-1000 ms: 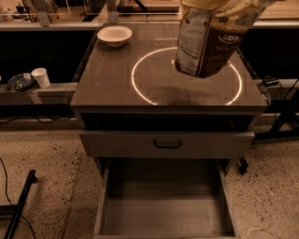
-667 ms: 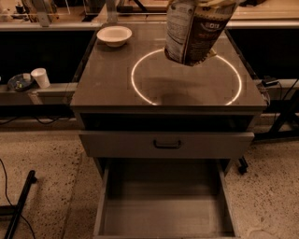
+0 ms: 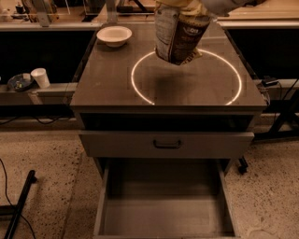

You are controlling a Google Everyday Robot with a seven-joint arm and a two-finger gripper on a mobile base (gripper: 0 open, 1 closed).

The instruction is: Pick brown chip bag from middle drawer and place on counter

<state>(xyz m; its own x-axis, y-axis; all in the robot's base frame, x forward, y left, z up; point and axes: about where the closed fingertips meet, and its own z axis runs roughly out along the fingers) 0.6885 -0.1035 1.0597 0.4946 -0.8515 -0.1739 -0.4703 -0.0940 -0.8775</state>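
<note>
The brown chip bag (image 3: 180, 35) hangs in the air above the counter (image 3: 107, 88), over the back part of the bright ring (image 3: 135, 88). My gripper (image 3: 187, 4) is at the top edge of the view, shut on the bag's top, and mostly cut off by the frame. The bag's shadow falls on the counter inside the ring. The middle drawer (image 3: 163, 212) is pulled out at the bottom of the cabinet and its flat grey floor is bare.
A white bowl (image 3: 114, 35) sits on the counter's back left corner. A closed drawer front with a black handle (image 3: 167, 144) is above the open drawer. A white cup (image 3: 41, 77) stands on a low ledge at the left. A black bar (image 3: 18, 210) lies on the floor at the lower left.
The gripper has carried the bag leftward and towards the back of the counter, from over the ring's right side to its back middle. The drawer has not moved.
</note>
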